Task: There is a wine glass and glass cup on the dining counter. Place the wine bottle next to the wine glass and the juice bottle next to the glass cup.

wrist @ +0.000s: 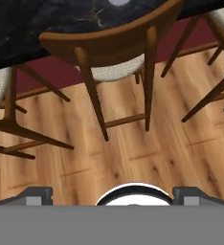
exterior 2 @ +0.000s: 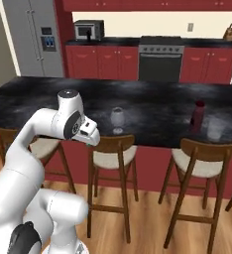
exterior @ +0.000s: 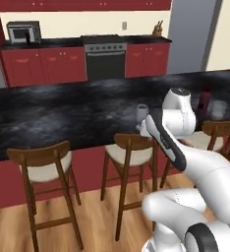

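Tool point(exterior 2: 91, 135), grip state unclear, above wood floor point(wrist: 133, 143) before black-topped dining counter point(exterior 2: 152, 106).

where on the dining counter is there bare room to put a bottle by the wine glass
The dining counter is bare to the left of the wine glass and between it and the juice bottle. It is crowded at the right end, where the juice bottle and the glass cup stand close together.

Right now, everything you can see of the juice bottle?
The juice bottle is tall, slim and dark red, with a dark red cap; its label is too small to make out. It stands upright on the dining counter, near the front edge, close beside the glass cup. Whether they touch is unclear. Nothing grips it.
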